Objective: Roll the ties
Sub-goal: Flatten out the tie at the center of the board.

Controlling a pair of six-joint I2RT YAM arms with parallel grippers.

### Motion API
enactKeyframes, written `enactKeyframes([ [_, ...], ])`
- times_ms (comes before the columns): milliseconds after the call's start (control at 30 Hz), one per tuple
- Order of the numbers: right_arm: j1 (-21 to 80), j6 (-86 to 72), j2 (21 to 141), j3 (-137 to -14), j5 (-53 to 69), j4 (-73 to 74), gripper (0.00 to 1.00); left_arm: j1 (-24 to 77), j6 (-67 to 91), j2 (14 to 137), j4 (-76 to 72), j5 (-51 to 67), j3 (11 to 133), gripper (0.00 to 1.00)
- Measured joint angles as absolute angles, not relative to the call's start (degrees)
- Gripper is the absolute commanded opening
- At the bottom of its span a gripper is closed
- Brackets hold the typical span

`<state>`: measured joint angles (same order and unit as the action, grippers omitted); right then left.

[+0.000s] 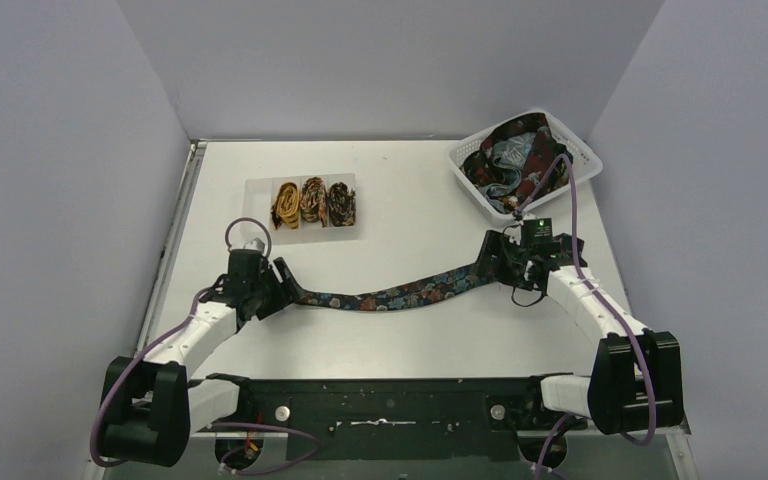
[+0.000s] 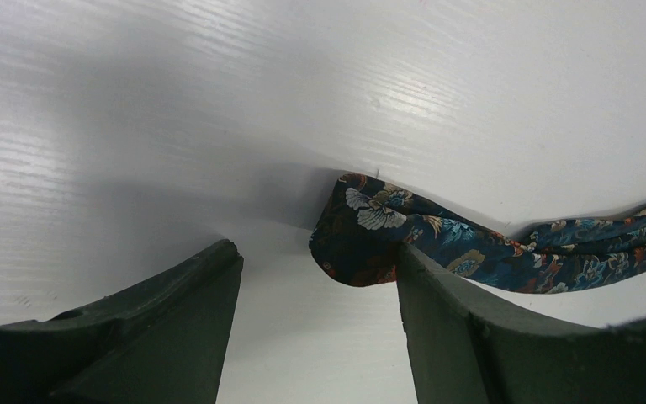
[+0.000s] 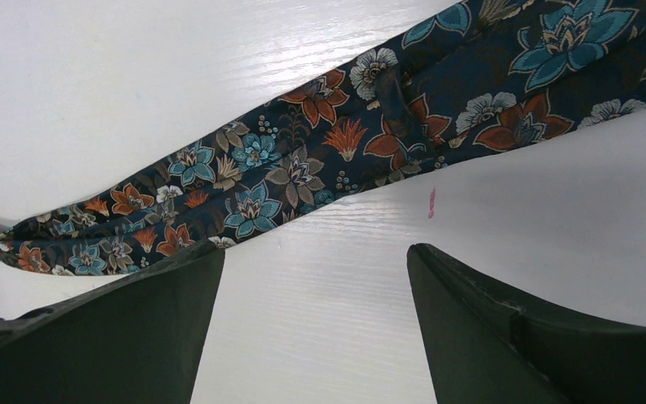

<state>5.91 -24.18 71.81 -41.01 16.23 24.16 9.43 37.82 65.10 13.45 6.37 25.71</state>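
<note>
A dark navy floral tie [image 1: 400,293] lies flat across the table middle, from my left gripper to my right. My left gripper [image 1: 282,283] is open at the tie's narrow left end; in the left wrist view that end [image 2: 370,231] is folded over, just ahead of the open fingers [image 2: 463,328]. My right gripper [image 1: 488,262] is open and empty beside the wide right end; the tie [image 3: 303,160] runs across just beyond its fingers [image 3: 118,328]. Three rolled ties [image 1: 313,202], mustard and brown, sit side by side at the back. Several more ties [image 1: 520,160] fill the basket.
A white lattice basket [image 1: 592,160] stands at the back right. The rolled ties rest on a clear flat tray [image 1: 260,185] at the back left of centre. Grey walls close in the table. Purple cables loop over both arms.
</note>
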Motion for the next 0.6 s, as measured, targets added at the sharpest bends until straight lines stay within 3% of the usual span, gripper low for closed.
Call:
enactKeyframes([
  [133,5.76,-23.33,72.55,-43.03,17.10,24.73,0.81,9.45,36.07,65.58,9.17,7.84,25.69,0.50],
  [267,5.56,-22.50,72.97,-44.56,17.43,25.17,0.81,9.56,34.63,66.57,6.94,8.58,25.76,0.47],
  [333,5.54,-22.22,72.99,-44.80,17.43,25.45,0.81,9.67,34.20,67.37,6.55,9.26,25.76,0.51],
  [467,5.23,-22.06,72.99,-44.91,17.47,26.00,0.81,9.67,33.82,67.79,6.61,10.55,25.76,0.67],
  [600,5.21,-22.09,72.99,-44.91,17.52,26.30,0.81,9.67,34.00,66.00,6.70,10.96,25.76,0.68],
])
